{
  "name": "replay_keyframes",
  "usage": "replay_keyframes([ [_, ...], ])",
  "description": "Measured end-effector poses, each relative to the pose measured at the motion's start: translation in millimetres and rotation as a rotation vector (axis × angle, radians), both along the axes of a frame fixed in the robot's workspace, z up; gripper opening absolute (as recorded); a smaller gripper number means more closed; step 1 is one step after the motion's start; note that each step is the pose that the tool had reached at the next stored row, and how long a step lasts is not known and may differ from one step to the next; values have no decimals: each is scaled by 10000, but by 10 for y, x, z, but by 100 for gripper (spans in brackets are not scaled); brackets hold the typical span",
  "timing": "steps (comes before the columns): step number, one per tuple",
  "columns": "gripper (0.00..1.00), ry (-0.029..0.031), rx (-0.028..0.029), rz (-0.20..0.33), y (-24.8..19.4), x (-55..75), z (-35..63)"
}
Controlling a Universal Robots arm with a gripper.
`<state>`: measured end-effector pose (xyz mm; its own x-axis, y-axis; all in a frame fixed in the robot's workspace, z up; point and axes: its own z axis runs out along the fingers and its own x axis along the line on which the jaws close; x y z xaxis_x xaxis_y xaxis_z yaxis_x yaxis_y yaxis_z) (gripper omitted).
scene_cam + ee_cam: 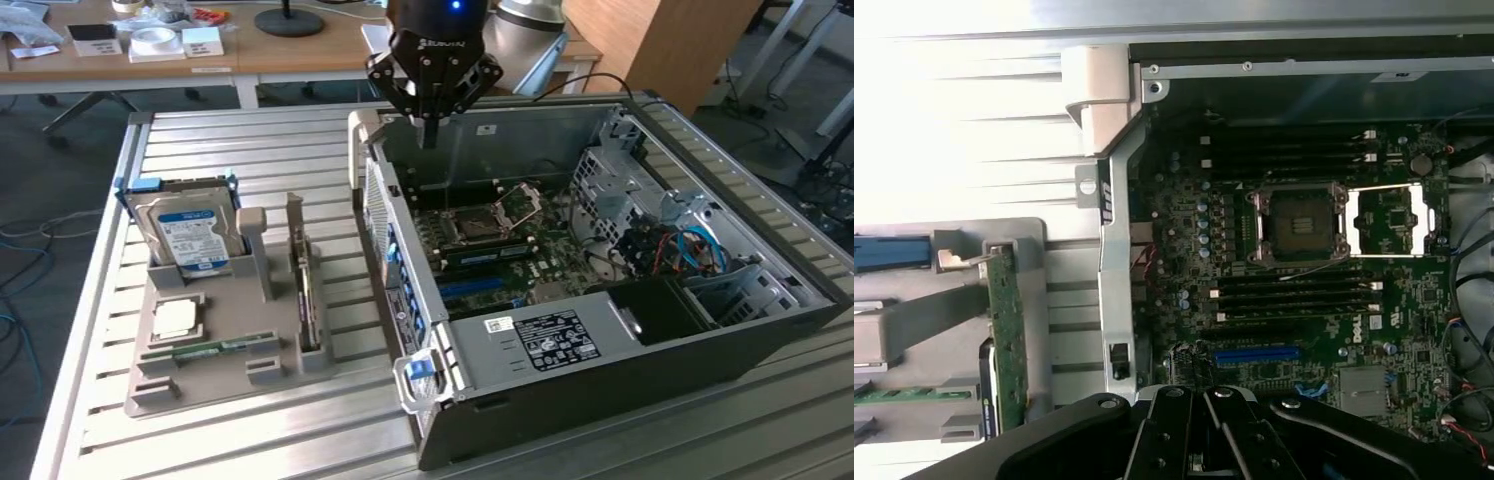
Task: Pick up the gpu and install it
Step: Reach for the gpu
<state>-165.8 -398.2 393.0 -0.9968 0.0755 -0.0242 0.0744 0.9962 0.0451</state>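
Note:
The gpu (307, 300) stands on its long edge in a slot of the grey parts tray (200, 385), at the exterior view's left of the open computer case (601, 330). In the wrist view the gpu (1004, 330) appears as a thin green board edge with a black face beside it. My gripper (426, 135) hangs shut and empty above the case's motherboard, well away from the card. Its black fingers (1176, 430) meet at my gripper (1204, 400) over the motherboard (1304, 300), near a blue expansion slot (1257, 355).
On the tray, a silver hard drive with a blue label (191, 237) stands upright, with a processor chip (175, 318) and a green memory stick (214, 349) in front of it. Everything rests on a slatted metal table (240, 140). A wooden desk (267, 50) stands behind.

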Motion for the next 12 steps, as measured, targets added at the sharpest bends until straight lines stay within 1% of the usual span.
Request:
replay_keyframes([
  [12, 11, -1, 0, 3, 0, -158, 0],
])
